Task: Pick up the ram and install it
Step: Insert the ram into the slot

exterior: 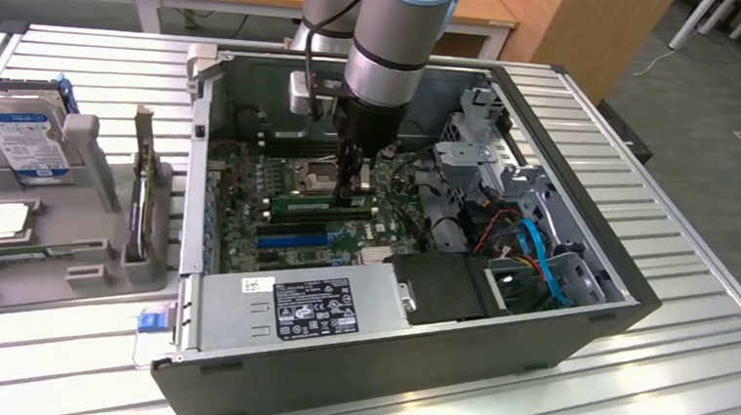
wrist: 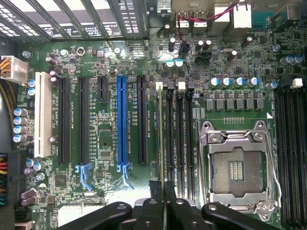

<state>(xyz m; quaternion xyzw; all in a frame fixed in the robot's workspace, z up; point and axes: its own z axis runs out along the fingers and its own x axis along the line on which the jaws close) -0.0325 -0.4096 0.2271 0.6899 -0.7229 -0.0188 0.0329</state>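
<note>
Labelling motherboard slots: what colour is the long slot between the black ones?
Blue; the slot shows best in the wrist view.

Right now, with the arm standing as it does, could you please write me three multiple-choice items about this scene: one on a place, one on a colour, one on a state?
1. Where is the gripper?
A. over a grey tray
B. inside the open computer case, above the motherboard
C. above a wooden desk

2. Which colour is the long slot that stands between black slots on the motherboard?
A. red
B. yellow
C. blue

3. In what state is the processor socket?
A. empty
B. covered by a fan
C. holding a silver chip

Answers:
1 B: the arm reaches down between the case walls, over the board.
2 C: the wrist view shows it bright blue.
3 A: its bare contacts lie open inside the metal frame.
</note>
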